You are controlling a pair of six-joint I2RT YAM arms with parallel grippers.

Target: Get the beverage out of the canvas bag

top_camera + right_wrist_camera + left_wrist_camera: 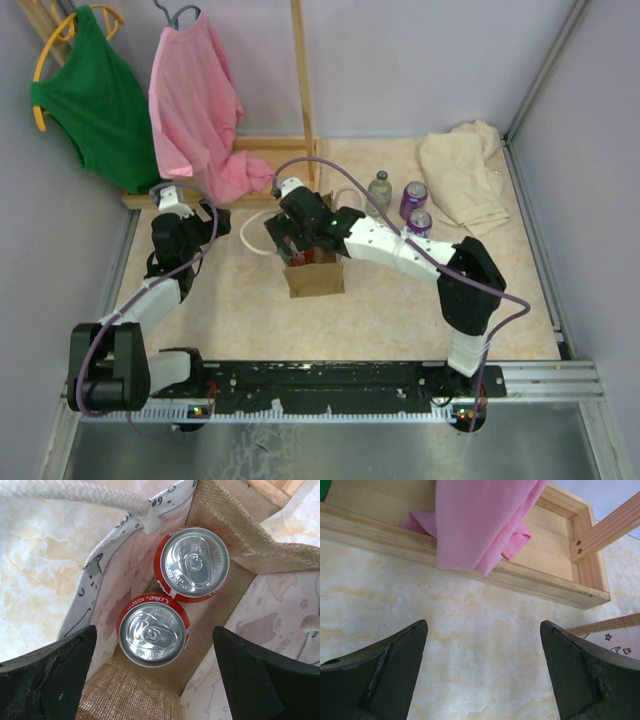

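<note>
Right wrist: right gripper (154,632) hangs over the open mouth of the canvas bag (227,537), fingers spread fully wide, nothing held. Two red Coke cans stand upright inside, close together: near can (153,636) sits right between the fingertips, far can (194,565) sits toward the back wall. The rope handle (75,492) lies off to one side, not across the opening.

Step, as I read it: pre-grasp. Lined up above the near can, not yet down on it.

Next move calls for a straight descent so the fingers straddle the near can. One finger goes into the tight gap by the printed liner, the other onto the free bag floor. Then close on the can body and lift vertically. Risks: a finger snags the soft liner, or the far can tips.

Top external: bag (315,278) sits mid-surface (230,310). Left gripper (484,630) is open and empty over bare surface by the wooden rack base (470,565). It could pin the bag if the bag lifts.
</note>
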